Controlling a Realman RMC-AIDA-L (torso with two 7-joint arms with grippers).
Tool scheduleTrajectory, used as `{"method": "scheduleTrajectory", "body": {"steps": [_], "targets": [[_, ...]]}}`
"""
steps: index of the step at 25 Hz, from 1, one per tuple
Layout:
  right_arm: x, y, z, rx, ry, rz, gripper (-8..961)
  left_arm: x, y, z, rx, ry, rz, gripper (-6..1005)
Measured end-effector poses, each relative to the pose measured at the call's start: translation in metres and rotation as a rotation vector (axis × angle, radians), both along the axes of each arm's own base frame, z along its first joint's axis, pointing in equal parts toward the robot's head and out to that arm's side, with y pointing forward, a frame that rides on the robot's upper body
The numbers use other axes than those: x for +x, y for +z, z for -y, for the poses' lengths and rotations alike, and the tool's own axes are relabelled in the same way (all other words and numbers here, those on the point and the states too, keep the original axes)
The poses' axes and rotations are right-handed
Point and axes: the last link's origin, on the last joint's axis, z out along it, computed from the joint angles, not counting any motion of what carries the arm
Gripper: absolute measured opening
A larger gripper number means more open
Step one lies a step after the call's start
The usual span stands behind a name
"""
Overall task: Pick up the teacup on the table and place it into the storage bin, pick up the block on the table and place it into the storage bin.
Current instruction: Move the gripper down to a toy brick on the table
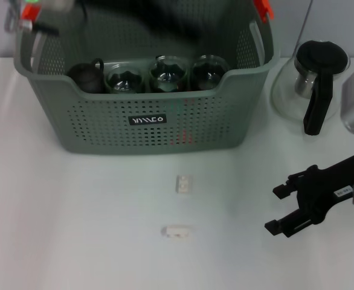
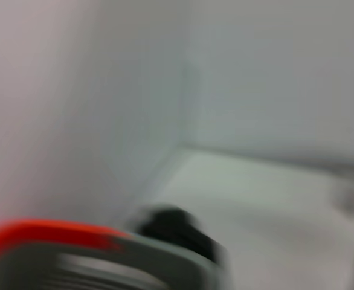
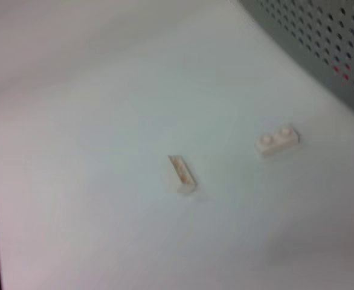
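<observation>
Hovering wide open beside two white blocks [image 1: 183, 184] on the desk [image 1: 74, 229], the right claw [image 1: 286, 208] was empty; teacups [image 1: 165, 74] sat inside the bin [image 1: 147, 121].

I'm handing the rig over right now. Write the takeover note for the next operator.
Right gripper: jaws open, empty, low over the table right of the blocks.
Left arm: blurred above the storage bin; gripper state unclear.
Done: glass teacups sit in the bin.
Left: two white blocks on the table before the bin, one nearer it, one farther out.
</observation>
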Motion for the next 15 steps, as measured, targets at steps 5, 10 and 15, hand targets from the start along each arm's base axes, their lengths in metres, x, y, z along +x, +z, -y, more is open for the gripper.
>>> {"method": "scheduleTrajectory", "body": {"steps": [5, 10, 15], "targets": [[0.003, 0.016, 0.006, -0.024, -0.061, -0.056, 945, -0.015, -0.048, 0.037, -0.239, -0.171, -0.231, 936], [0.013, 0.033, 0.015, -0.049, -0.115, -0.083, 945, -0.024, -0.089, 0.054, -0.340, -0.263, -0.432, 937], [0.033, 0.043, 0.020, -0.044, -0.176, -0.081, 945, -0.029, -0.121, 0.045, -0.348, -0.271, -0.624, 936]]}}
